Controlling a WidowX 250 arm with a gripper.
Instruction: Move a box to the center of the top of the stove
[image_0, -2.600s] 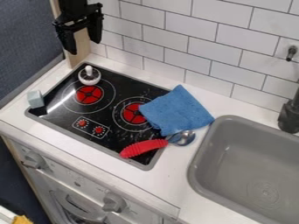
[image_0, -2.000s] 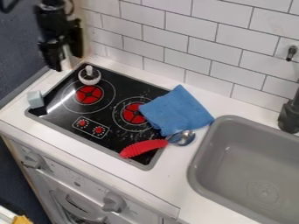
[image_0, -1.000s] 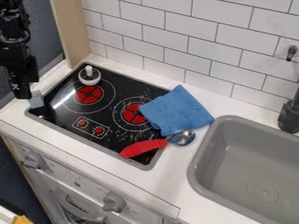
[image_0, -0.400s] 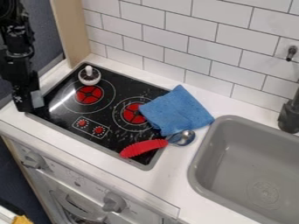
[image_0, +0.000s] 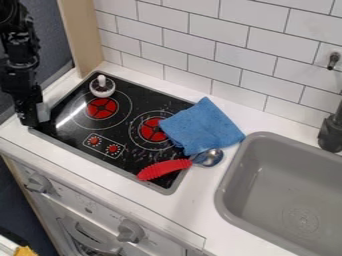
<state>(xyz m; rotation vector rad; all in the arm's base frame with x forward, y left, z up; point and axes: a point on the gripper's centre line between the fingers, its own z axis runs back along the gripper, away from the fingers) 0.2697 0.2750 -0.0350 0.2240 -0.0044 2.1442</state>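
Gripper (image_0: 30, 118) and box (image_0: 44, 113) at the left edge of the stove (image_0: 147, 95).
The gripper partly hides the box; whether it is open or closed cannot be told. A blue cloth (image_0: 204, 127) overlaps the stove's right side.

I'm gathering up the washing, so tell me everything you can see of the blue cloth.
The plain blue fabric cloth lies loosely folded and creased, one corner pointing toward the white tiled wall. It rests partly on the black stove top, its left side overlapping the red-centred right burner, and partly on the white counter, close to the grey sink. Its front edge lies beside the red-handled metal spoon; whether they touch is unclear.
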